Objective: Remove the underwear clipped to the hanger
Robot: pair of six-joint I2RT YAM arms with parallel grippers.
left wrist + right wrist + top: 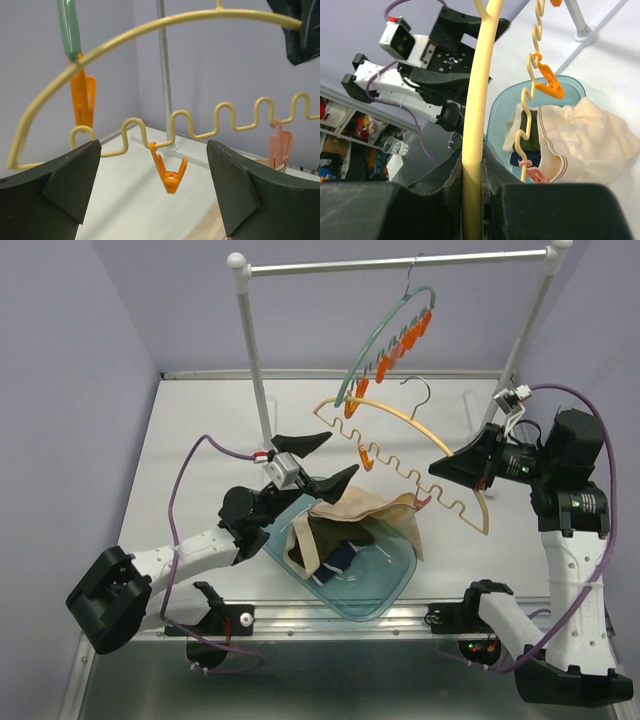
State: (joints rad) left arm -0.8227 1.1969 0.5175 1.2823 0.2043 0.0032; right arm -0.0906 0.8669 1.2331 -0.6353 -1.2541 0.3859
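My right gripper (452, 466) is shut on the upper arc of a yellow wire hanger (400, 413) and holds it over the table; the wrist view shows the jaws (472, 172) pinching the bar (476, 100). The pale beige underwear (365, 512) drapes over a teal tub (395, 585), on top of the dark olive one (335, 538) and the navy one (340, 562). A pink clip (421, 502) on the hanger touches the beige corner; whether it grips is unclear. My left gripper (340, 455) is open and empty by an empty orange clip (169, 172).
A green hanger (385, 335) with several orange clips hangs from the white rail (400, 262). The rail's left post (255, 360) stands just behind my left gripper. The teal tub sits at the near table edge between the arms.
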